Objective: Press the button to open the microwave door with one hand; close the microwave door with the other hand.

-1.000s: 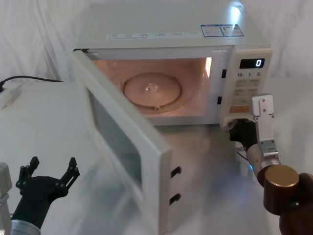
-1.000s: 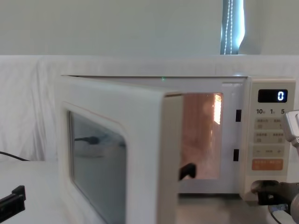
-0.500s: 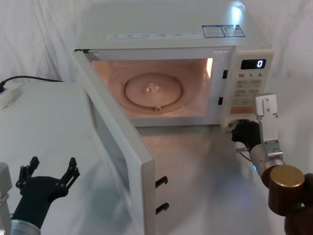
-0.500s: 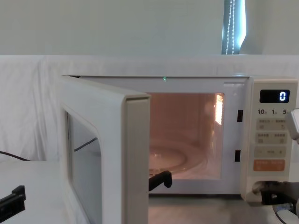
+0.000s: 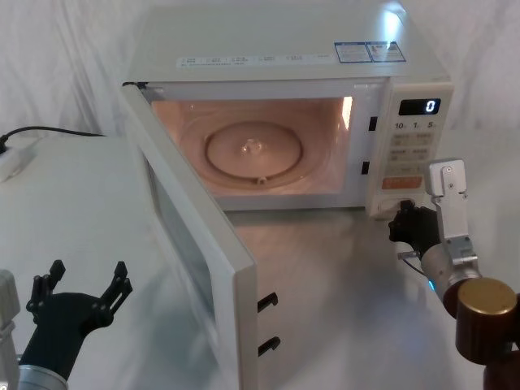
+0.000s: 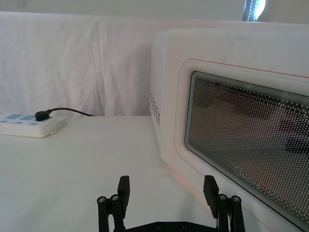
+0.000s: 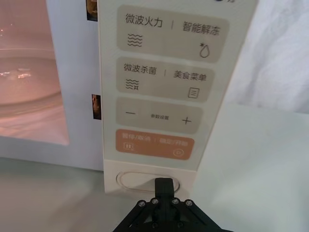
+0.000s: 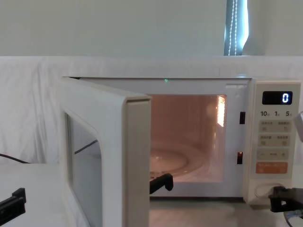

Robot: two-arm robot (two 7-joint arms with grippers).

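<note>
**Microwave door swung wide, right gripper at the release button**

Right gripper [image 5: 404,223], a black angular tip on a silver cylindrical wrist, sits just in front of the bottom of the control panel. In the right wrist view its black fingers [image 7: 163,186] come together into a single narrow tip, drawn together with nothing between them, and that tip overlaps the lower edge of the wide cream-white pill-shaped button [image 7: 147,181]; whether it touches the button or hangs just off it cannot be told. The button lies under the orange rectangular key [image 7: 154,145], at the foot of the panel.

The cream-white boxy microwave [image 5: 284,53] stands on the white cloth-covered table [image 5: 73,195], its black digital display [image 5: 418,106] reading "0". Its cavity is lit in a warm pinkish glow, and the round glass turntable [image 5: 253,150] rests on the floor inside. The large cream-white microwave door [image 5: 191,244] with its dark rounded window stands wide open, hinged on the left side and swung out toward the robot, its free edge with two black latch hooks [image 5: 268,302] facing right.

The black left gripper [image 5: 77,301] is low at the near left, well apart from the door in the head view, its two fingers [image 6: 123,188] spread apart and empty. A white power strip [image 6: 26,124] with a black plug lies on the table at the far left.
</note>
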